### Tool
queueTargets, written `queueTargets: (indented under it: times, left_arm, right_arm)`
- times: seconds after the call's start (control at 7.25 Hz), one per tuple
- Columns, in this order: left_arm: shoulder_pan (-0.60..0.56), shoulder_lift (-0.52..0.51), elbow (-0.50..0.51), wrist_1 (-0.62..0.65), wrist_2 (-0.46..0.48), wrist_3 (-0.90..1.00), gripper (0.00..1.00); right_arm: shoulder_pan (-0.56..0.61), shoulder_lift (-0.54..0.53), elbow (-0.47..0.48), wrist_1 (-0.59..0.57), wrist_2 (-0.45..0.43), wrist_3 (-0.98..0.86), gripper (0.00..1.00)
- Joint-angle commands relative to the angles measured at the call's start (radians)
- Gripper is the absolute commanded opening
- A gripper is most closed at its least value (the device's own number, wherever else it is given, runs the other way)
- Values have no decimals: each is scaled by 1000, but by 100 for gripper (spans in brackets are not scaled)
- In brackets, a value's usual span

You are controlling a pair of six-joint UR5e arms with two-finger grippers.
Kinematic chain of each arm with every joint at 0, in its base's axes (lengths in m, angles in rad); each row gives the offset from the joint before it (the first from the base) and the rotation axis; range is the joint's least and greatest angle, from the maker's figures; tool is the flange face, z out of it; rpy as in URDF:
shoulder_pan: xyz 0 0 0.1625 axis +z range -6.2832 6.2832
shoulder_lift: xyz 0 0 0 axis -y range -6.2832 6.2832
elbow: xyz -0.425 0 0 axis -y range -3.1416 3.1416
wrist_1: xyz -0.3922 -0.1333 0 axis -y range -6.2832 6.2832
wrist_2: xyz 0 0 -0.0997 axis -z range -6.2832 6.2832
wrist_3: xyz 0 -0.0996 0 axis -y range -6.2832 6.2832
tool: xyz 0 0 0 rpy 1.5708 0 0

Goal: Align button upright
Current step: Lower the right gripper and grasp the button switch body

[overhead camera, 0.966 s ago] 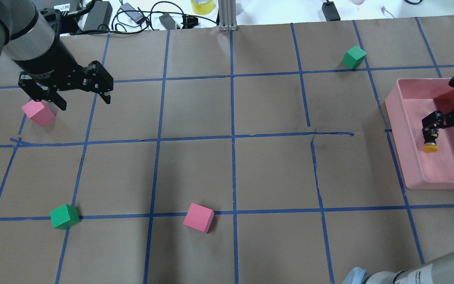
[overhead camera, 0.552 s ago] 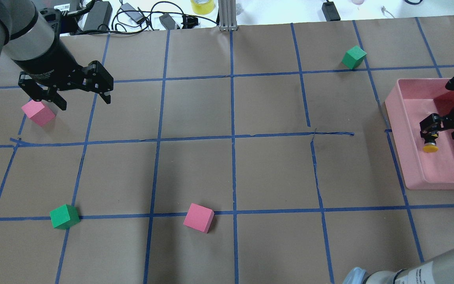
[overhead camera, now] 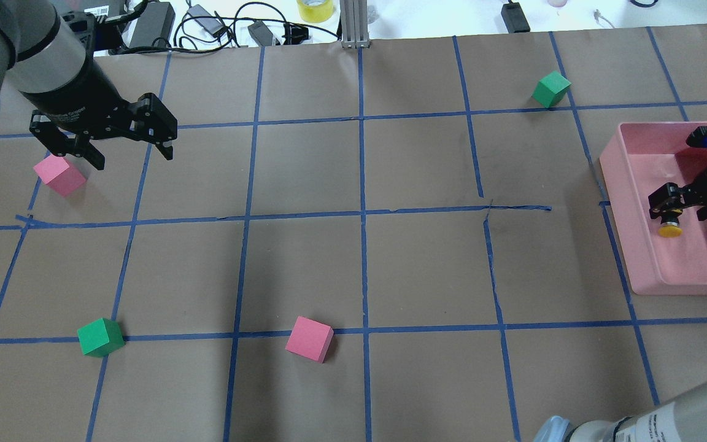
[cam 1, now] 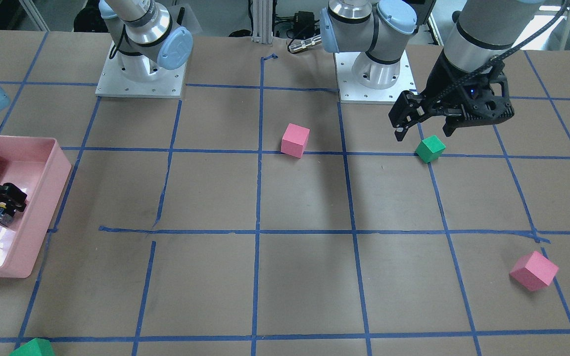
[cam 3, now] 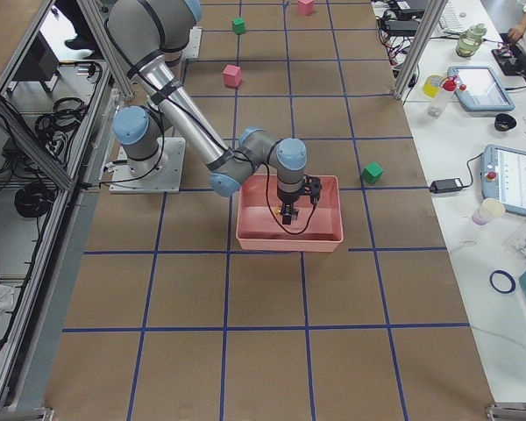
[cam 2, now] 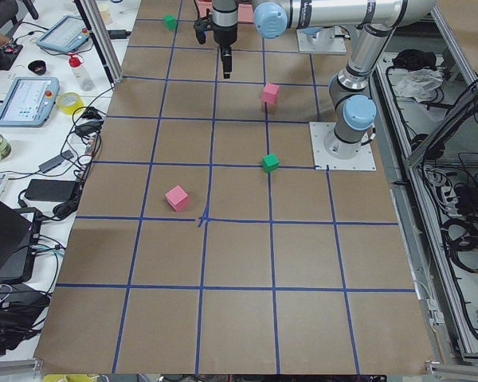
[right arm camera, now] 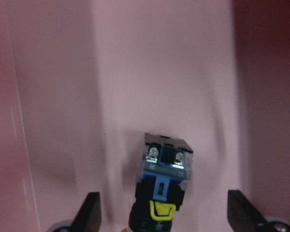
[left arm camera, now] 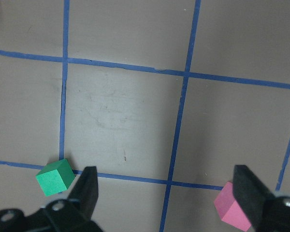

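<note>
Left gripper (overhead camera: 132,156) fingers spread, holding nothing. In its wrist view, green cube (left arm camera: 53,176) sits beside one finger and pink cube (left arm camera: 229,212) beside the other. Right gripper (right arm camera: 163,203) fingers spread in the tray (overhead camera: 685,279). Button (right arm camera: 165,179) lies between them, touching neither.

Bright, even overhead light, soft shadows; rt wrist view blurry.

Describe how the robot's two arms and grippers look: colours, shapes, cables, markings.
The left arm and the right arm are silver-grey tubes with light blue joint caps, on square metal base plates. Each black wrist carries a blue light. The left gripper and right gripper are black, with two linked fingers. A black cable runs along the left arm; white lettering marks its wrist.
</note>
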Motion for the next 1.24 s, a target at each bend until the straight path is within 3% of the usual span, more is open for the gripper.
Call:
queueTargets:
  times: [0.0, 0.14, 0.69, 0.97, 1.1]
  left_arm:
    - [0, 1, 0, 0, 2, 0, 100]
    - [0, 0, -2, -1, 0, 0, 100]
    - [0, -2, 0, 9, 0, 0, 100]
    - [-2, -3, -2, 9, 0, 0, 100]
    - [-2, -2, 0, 11, 0, 0, 100]
  right_arm:
    - [0, 1, 7, 1, 0, -32, 85]
    - [0, -1, 13, 1, 0, -42, 85]
    - [0, -2, 8, 6, -2, -75, 37]
    - [0, -13, 2, 8, 0, -92, 5]
    - [0, -14, 1, 8, 0, -92, 4]
